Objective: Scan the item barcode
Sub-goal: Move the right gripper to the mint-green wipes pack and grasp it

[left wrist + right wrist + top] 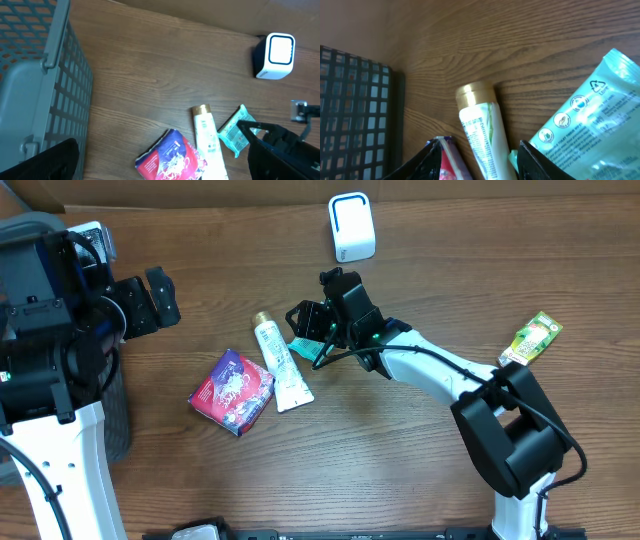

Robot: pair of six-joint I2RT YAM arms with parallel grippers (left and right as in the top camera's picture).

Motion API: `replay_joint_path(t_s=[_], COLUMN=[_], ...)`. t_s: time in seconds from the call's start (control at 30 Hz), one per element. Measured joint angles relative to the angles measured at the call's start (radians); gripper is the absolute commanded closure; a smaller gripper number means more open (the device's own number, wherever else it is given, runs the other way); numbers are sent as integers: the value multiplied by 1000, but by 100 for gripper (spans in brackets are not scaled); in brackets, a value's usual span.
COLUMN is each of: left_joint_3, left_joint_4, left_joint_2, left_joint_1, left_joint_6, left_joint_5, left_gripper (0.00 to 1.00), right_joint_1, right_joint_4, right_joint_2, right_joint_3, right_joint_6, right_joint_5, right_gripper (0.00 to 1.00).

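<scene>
Right wrist cam: teal packet point(585, 125) lies on the table, long axis slanting up-right, just outside the right gripper point(477, 150), not btwn its jaws. They stand parted w/ nothing clamped, over the tube point(479, 127). We judge the right arm far nearer; left gripper point(165, 298) is spread wide, well apart.

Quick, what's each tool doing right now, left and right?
Left tool: open, empty.
Right tool: open, jaws apart beside the teal packet, seemingly not gripping it.
</scene>
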Motion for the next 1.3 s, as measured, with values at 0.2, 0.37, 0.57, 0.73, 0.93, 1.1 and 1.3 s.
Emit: replay_joint_path(t_s=[0.2,0.37,0.57,0.73,0.93,1.1,1.3], left_joint_3=[0,0,0,0,0,0,0], left_joint_4=[0,0,0,0,0,0,0], left_joint_2=[0,0,0,0,0,0,0], left_joint_1=[0,0,0,0,0,0,0], left_joint_6=[0,0,0,0,0,0,0], left_joint_5=[0,0,0,0,0,0,0], left_gripper=[0,0,0,0,1,0,0], right_joint_1=[6,22,27,13,-108,-207,-245], right_joint_4=[4,-68,-216,-310,-497,-600,-544], right_joint_2=[42,64,64,58,57,57,57], right_joint_3=[0,0,3,8,51,103,133], right_joint_6=[0,0,-1,-5,-106,-216,-261], right_joint_5=[-21,-46,-72,-74,-74,-57,-122], right_gripper=[50,49,49,48,44,32,28])
